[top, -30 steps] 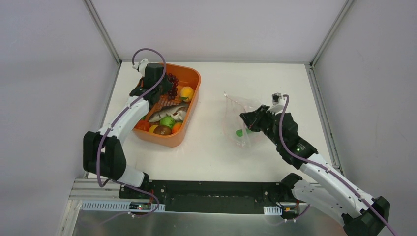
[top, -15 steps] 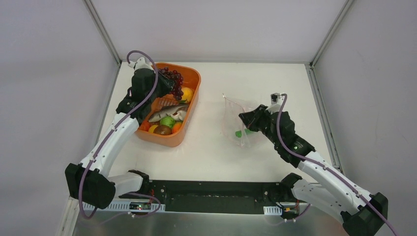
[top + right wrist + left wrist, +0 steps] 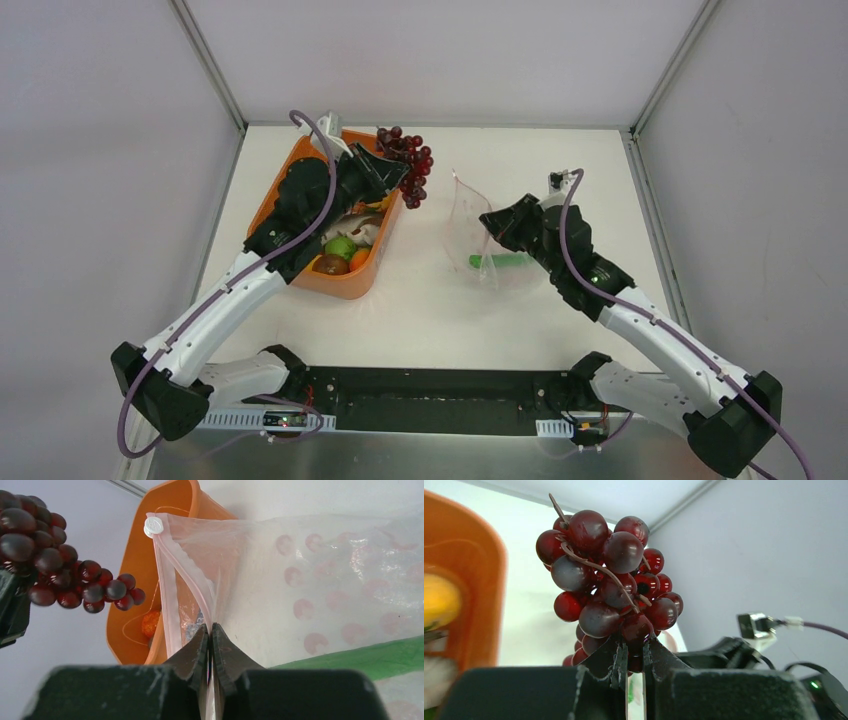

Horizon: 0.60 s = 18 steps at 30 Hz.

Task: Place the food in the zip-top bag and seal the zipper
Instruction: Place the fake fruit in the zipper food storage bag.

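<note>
A dark purple grape bunch point(image 3: 406, 164) hangs in the air just right of the orange basket's far corner, with my left gripper point(image 3: 386, 172) shut on its lower part. In the left wrist view the grapes point(image 3: 609, 575) rise above the pinching gripper point(image 3: 634, 652). The clear zip-top bag point(image 3: 462, 215) with pink dots stands to the right, mouth facing the grapes. My right gripper point(image 3: 489, 224) is shut on its mouth edge. The right wrist view shows that gripper point(image 3: 210, 632) pinching the pink zipper point(image 3: 170, 590) below a white slider point(image 3: 154, 526). A long green pod point(image 3: 501, 261) lies inside the bag.
The orange basket point(image 3: 345, 287) sits at the left with a green fruit point(image 3: 340, 246), a brown fruit point(image 3: 331, 265), an orange fruit point(image 3: 359, 258) and other food. The left arm stretches over it. Grey walls and metal rails border the table.
My left gripper lifted the grape bunch out of the basket and carried it right, toward the bag. The right gripper raised the bag's mouth a little, and the pod shifted inside.
</note>
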### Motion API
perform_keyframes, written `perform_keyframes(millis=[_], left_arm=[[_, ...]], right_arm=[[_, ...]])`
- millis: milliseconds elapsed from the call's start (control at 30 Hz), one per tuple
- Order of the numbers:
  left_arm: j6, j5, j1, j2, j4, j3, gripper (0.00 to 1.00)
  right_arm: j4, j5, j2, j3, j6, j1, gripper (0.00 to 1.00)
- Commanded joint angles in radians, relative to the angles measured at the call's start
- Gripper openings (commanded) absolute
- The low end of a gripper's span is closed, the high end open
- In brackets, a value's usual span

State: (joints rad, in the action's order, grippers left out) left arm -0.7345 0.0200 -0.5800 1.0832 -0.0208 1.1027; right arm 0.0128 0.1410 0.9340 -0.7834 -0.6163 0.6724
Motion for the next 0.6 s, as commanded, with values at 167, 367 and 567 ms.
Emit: perform_keyframes(millis=[167, 367, 567], left_arm=[[-0.048, -0.043, -0.151, 0.042, -0.305, 0.003, 0.00], [-0.034, -0.051, -0.207, 0.068, -0.335, 0.030, 0.00], [-0.073, -0.047, -0.220, 0.117, -0.419, -0.044, 0.00]], right_arm=[[-0.026, -0.040, 0.039, -0.074, -0.089, -0.016, 0.07], [-0.031, -0.057, 0.061, -0.082, -0.129, -0.030, 0.07], [-0.061, -0.091, 0.053, -0.089, -0.172, -0.054, 0.07]])
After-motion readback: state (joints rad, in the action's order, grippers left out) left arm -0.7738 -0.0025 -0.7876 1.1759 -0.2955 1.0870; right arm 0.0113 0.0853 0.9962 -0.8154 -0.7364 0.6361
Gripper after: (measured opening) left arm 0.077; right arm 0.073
